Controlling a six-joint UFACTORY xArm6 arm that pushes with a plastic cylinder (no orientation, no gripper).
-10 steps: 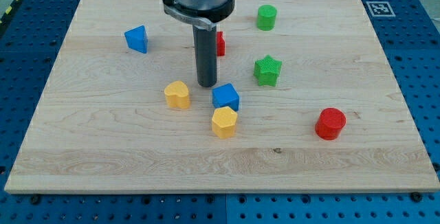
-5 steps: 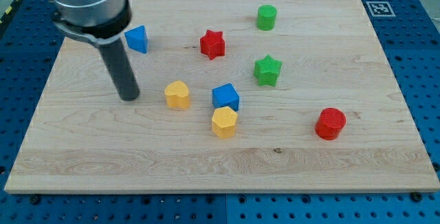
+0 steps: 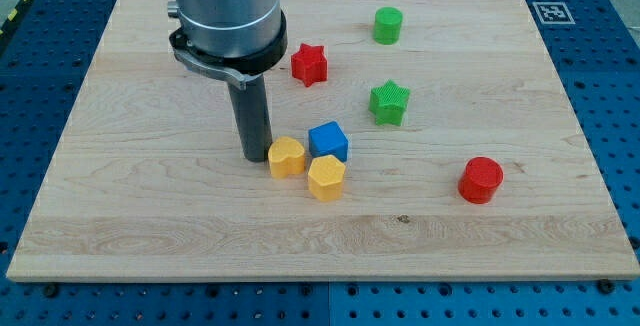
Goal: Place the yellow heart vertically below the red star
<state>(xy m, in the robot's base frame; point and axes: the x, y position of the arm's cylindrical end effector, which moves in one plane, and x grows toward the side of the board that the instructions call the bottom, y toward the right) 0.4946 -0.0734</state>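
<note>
while carrying no fingers, my tip (image 3: 254,156) seemingly touches the yellow heart's (image 3: 286,156) left side, below-left of the red star (image 3: 309,64).

I am looking at a robotics lab bench. A pale wooden board (image 3: 560,116) lies on a blue metal desk (image 3: 620,26) drilled with a regular grid of mounting holes, the sort used to bolt test rigs down. A black-and-white square fiducial marker (image 3: 551,11) sits at the board's corner at the view's top right. A yellow-and-black hazard stripe (image 3: 14,12) shows at the view's top left edge.
</note>
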